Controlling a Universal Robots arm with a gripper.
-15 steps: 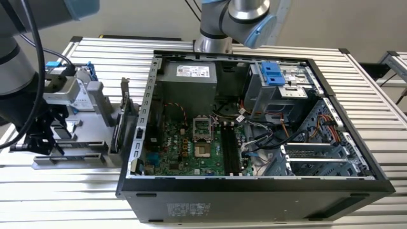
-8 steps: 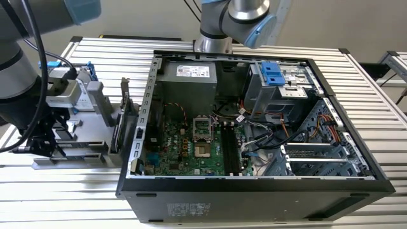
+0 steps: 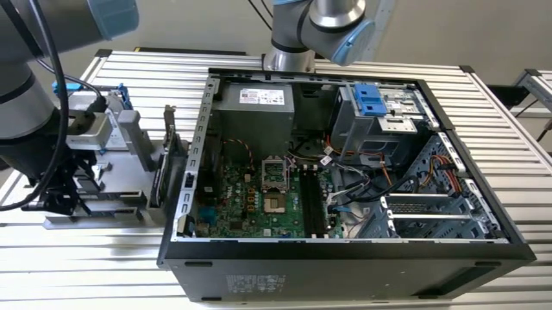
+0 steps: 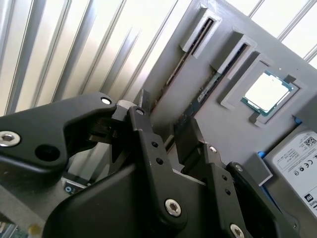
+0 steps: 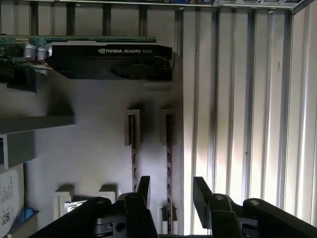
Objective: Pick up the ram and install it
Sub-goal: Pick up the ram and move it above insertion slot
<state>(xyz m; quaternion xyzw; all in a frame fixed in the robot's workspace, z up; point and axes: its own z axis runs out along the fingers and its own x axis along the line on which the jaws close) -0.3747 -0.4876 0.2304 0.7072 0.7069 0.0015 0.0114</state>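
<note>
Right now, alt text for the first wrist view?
The open pincer straddles the ram, which stands on edge in a slot of a grey holder, fingers clear of it. A graphics card sits farther along; a slatted metal table lies alongside.

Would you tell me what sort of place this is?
Likely a robotics bench for PC assembly: open computer case on a slatted metal table, gripper at a grey parts holder.

I see the thin dark ram stick [image 5: 169,158] in the grey slotted holder [image 3: 129,169], exterior view's left of the black computer case [image 3: 345,274].
</note>
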